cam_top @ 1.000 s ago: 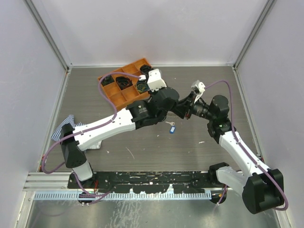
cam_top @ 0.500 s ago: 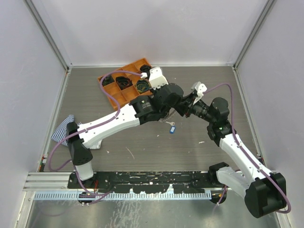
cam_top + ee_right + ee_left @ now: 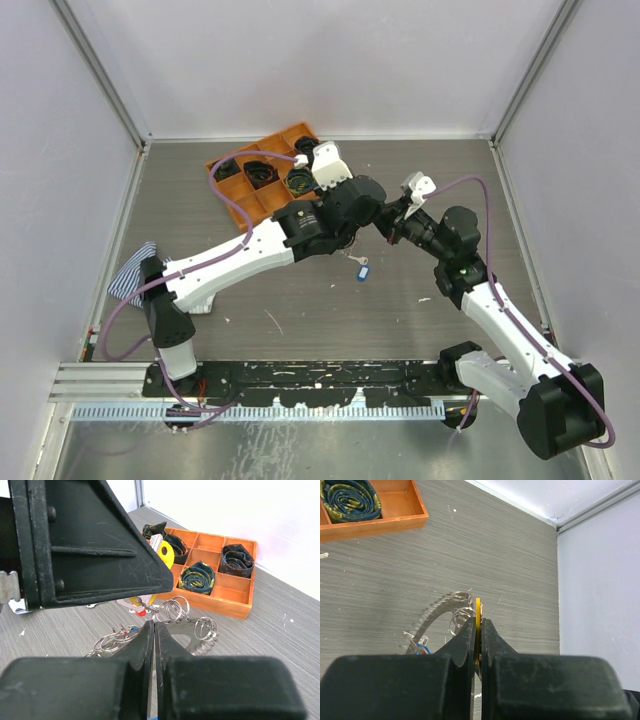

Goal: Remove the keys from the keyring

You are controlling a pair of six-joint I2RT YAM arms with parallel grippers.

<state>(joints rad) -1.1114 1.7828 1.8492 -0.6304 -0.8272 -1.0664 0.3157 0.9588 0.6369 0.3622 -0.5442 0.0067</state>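
My left gripper (image 3: 476, 625) is clamped on a yellow tag (image 3: 478, 607), whose thin edge stands upright between the two fingers. The keyring (image 3: 437, 612) curves away just to the left of those fingers, its silvery pieces fanned out over the grey table (image 3: 395, 570), with a bit of blue tag showing at its lower end. My right gripper (image 3: 153, 627) faces the left one closely, its fingers pressed together with the tips right at the ring's wire loops; I cannot tell whether any wire is caught between them. A red tag (image 3: 141, 612) sits among the loops. One blue-tagged key (image 3: 362, 269) lies loose on the table, near both grippers. The orange tray (image 3: 225, 611) sits beyond.
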